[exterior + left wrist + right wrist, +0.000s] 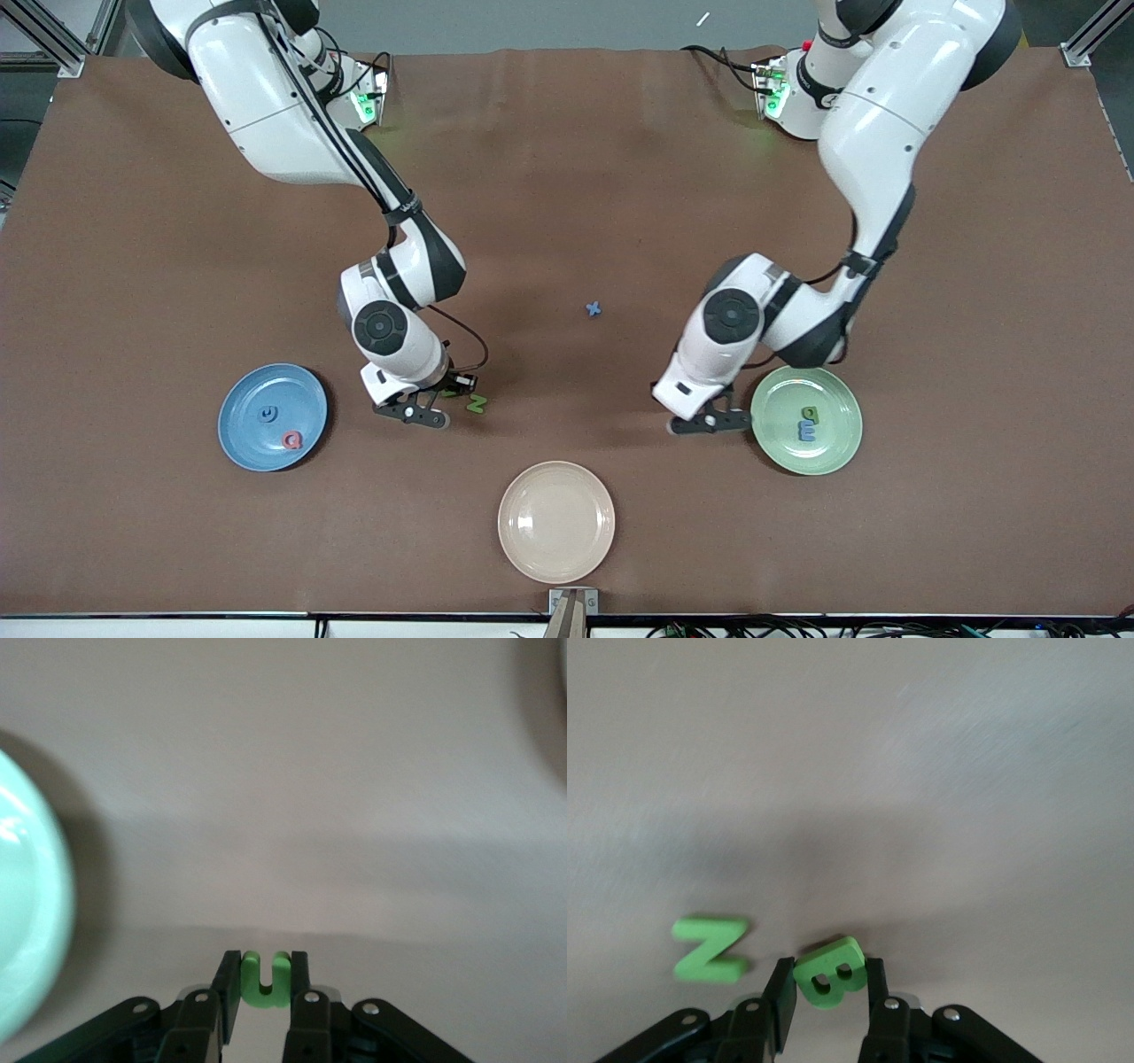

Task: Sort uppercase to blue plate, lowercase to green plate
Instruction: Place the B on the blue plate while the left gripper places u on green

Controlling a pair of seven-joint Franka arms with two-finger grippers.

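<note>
- Beside the green plate [828, 447], toward the table's middle, your left gripper [264, 992] pinches the green n [265, 978].
- Your right gripper [830, 988] clamps the green B [829, 972] just beside the N [477, 404].
- Blue plate [252, 443] holds C [268, 413] and Q [291, 439]; x [594, 309] lies mid-table.

Right arm [266, 106]: glossy white shell segments, black joint bands, round dark grey cap with centre screw on the wrist housing; thin black cable along the links; green indicator light at base. Left arm [877, 115]: same white-and-black build, matching grey cap, green base light, red button. Right gripper [826, 992] and left gripper [264, 988]: matte black fingers with silver screws.
</note>
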